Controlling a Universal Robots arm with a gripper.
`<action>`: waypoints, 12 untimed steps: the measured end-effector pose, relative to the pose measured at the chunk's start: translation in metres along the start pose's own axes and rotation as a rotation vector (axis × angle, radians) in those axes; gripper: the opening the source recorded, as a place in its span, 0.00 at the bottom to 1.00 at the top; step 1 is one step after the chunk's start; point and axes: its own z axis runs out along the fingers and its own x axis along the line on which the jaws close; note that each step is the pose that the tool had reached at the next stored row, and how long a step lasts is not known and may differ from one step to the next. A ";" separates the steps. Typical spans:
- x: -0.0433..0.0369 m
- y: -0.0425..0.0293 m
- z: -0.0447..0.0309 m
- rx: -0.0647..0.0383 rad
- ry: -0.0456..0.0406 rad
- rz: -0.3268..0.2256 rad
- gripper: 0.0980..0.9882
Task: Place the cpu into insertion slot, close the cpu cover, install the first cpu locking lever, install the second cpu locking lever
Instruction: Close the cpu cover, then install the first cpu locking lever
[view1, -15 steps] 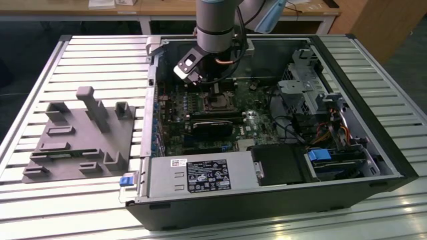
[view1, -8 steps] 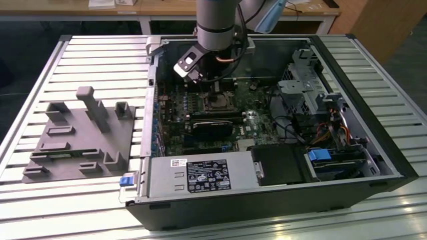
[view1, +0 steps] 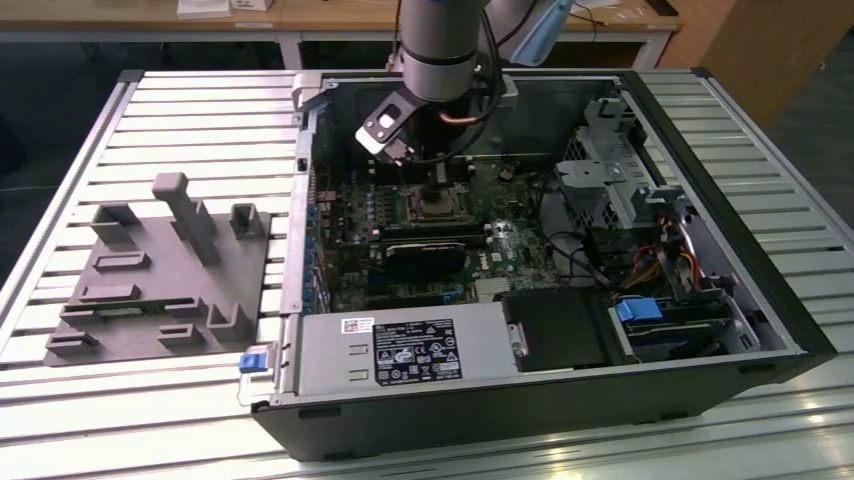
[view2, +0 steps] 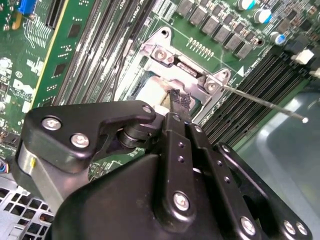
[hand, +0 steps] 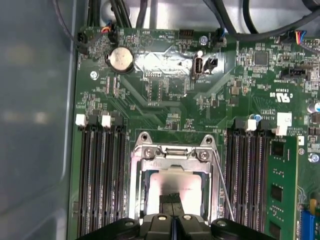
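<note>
The pincer (hand: 172, 196) hangs over the slot (view1: 434, 206), which sits a little above the middle of the exterior view, inside the open case (view1: 534, 410) on the slatted bench (view1: 174, 110). The pincer is clenched: in the first wrist view its two black fingertips (hand: 167, 198) meet with nothing seen between them. The cpu (hand: 172, 180) lies flat in the slot with its pale metal top showing through the window of the cover (hand: 138, 185). The cover seems to lie down around the chip, with its hinge on the side away from the pincer. The fingertips come down on the near part of the cpu top, touching it or just above it; I cannot tell which. One thin wire lever (view2: 265, 103) juts out free from the corner of the frame, so it is probably not yet latched. I judge the step in hand to be seating the chip or settling the cover over it. To do that well, any push should go straight down and stay light, and it should land on the flat metal rather than a corner, so the chip does not tilt on its contacts. The clenched tips should also keep off the free lever just beside the frame. A grey fixture (view1: 160, 270) stands well apart at the exterior view's left.
</note>
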 end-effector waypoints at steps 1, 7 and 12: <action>0.0000 0.0009 0.0000 0.000 0.0000 0.000 0.01; 0.0000 0.0020 0.0000 0.000 -0.0001 0.000 0.01; 0.0000 0.0021 -0.0005 0.000 -0.0001 0.000 0.01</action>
